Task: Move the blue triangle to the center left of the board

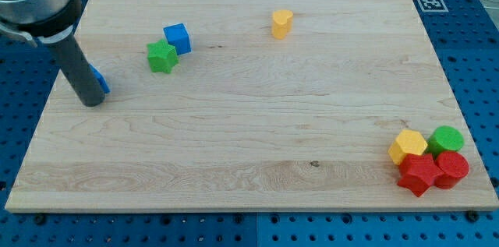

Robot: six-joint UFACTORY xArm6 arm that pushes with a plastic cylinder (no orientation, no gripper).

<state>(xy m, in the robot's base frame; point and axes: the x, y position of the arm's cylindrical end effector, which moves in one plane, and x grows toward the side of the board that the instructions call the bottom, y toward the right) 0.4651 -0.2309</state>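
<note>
The blue triangle point(100, 82) lies near the board's left edge, mostly hidden behind the dark rod; only a blue sliver shows on the rod's right side. My tip point(92, 102) rests on the wooden board point(249, 138) at the view's left, touching or right next to the triangle's left side. A blue cube point(178, 38) and a green star block point(162, 56) sit touching each other above and to the right of the tip.
A yellow block point(282, 23) stands near the top middle. At the bottom right corner is a cluster: a yellow block point(408, 146), a green cylinder point(446, 139), a red star block point(419, 174) and a red cylinder point(451, 168).
</note>
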